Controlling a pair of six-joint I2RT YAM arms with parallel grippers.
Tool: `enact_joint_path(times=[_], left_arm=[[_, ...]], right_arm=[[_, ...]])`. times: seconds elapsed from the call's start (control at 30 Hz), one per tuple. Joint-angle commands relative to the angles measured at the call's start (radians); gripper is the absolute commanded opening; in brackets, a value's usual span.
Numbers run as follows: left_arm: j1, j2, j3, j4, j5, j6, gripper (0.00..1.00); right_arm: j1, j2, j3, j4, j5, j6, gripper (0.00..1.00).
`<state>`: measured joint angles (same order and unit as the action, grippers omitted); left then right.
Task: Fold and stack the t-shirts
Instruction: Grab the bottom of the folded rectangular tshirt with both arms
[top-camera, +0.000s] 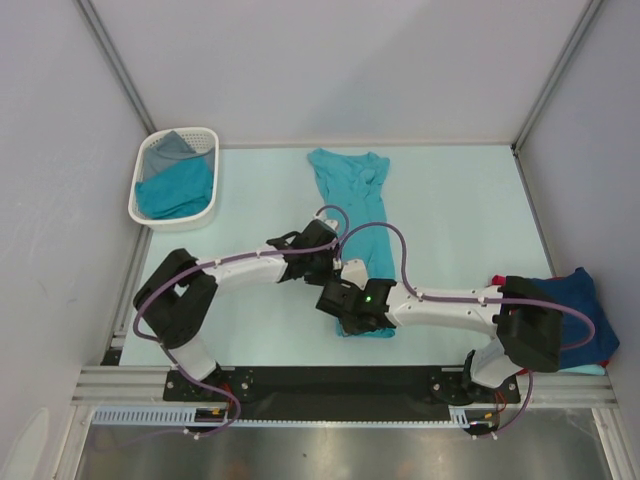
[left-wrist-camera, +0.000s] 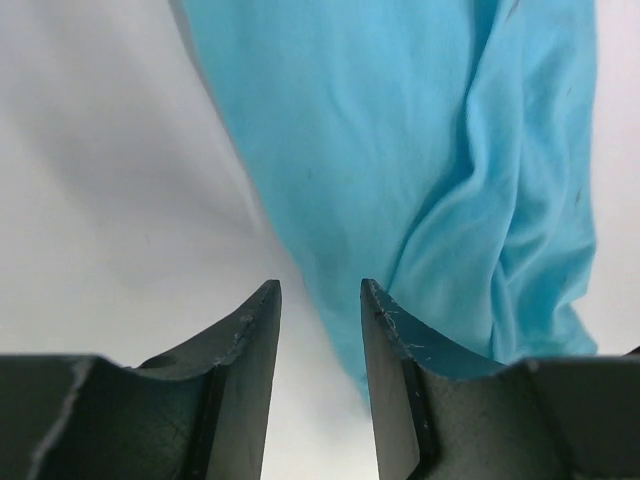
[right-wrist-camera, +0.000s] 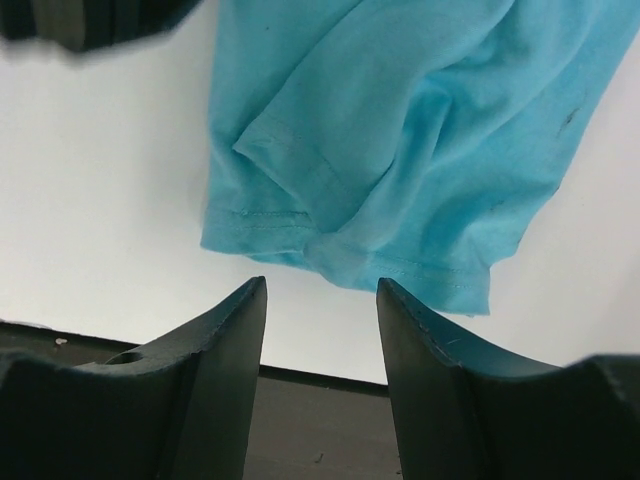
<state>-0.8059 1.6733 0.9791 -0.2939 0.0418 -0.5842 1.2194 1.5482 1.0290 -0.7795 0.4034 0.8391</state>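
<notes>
Teal t-shirt (top-camera: 352, 195): lay on the table (top-camera: 450, 220), long axis running away from my bases, hem nearest. My right gripper (right-wrist-camera: 320, 290) hung parted and empty just short of that hem; my left gripper (left-wrist-camera: 320, 295), likewise parted, sat at its left edge.

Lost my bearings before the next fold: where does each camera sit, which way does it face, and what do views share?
Top external: above and behind the robot, looking down on the table; left arm and right arm show, reaching the teal shirt.
Left wrist: on the left arm, looking past its open left hand at the shirt's side edge.
Right wrist: on the right arm, looking past its open right hand at the shirt's hem.
Shared: all three see the teal shirt.
</notes>
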Motion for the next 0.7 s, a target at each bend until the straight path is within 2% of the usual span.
enact_joint_path(times=[0.0, 0.37, 0.67], left_arm=[[0.04, 0.035, 0.082, 0.032, 0.043, 0.02, 0.43], [0.054, 0.213, 0.21, -0.013, 0.118, 0.018, 0.41], [0.065, 0.226, 0.228, -0.03, 0.105, 0.015, 0.41]], right_arm=[[0.014, -0.016, 0.028, 0.019, 0.029, -0.018, 0.53], [0.003, 0.024, 0.039, 0.043, 0.018, -0.044, 0.53], [-0.029, 0.073, 0.091, 0.075, 0.008, -0.101, 0.51]])
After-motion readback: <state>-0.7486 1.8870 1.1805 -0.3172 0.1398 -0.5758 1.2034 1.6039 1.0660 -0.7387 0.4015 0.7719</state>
